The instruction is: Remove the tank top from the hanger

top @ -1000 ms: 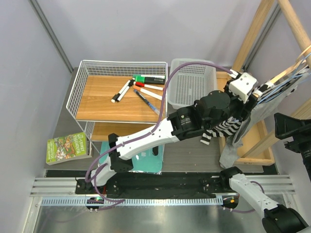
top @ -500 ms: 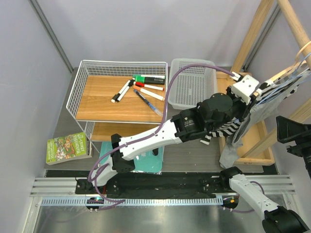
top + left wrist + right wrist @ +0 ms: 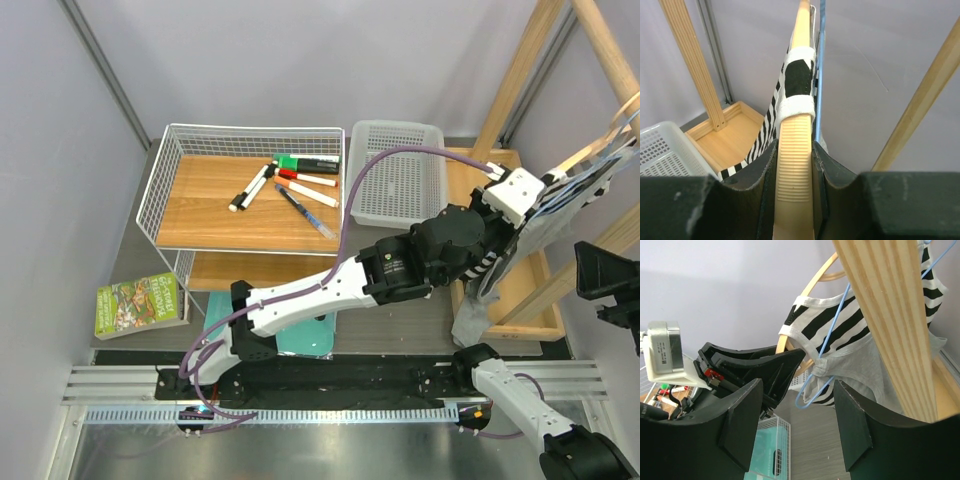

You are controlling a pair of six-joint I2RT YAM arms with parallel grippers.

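The black-and-white striped tank top [image 3: 840, 320] hangs on a wooden hanger [image 3: 812, 282] on the rack at the right. My left gripper [image 3: 794, 170] is shut on the ribbed end of that hanger [image 3: 795, 150], and the top's strap [image 3: 799, 80] wraps the hanger arm just beyond the jaws. From above, the left gripper [image 3: 535, 200] reaches across to the hanger [image 3: 590, 152]. My right gripper [image 3: 795, 425] stands open beside the garments with nothing between its fingers. Beside the top, a blue wire hanger [image 3: 827, 352] carries a grey garment [image 3: 865, 367].
A thick wooden rack beam [image 3: 890, 315] crosses close in front of the right wrist camera. A white plastic basket [image 3: 395, 170] stands left of the rack base. A wire shelf [image 3: 160, 190] holds several markers. A green book [image 3: 138, 305] lies at the left.
My left gripper's jaws have closed on the hanger's end. The right gripper has drifted slightly down and to the right.
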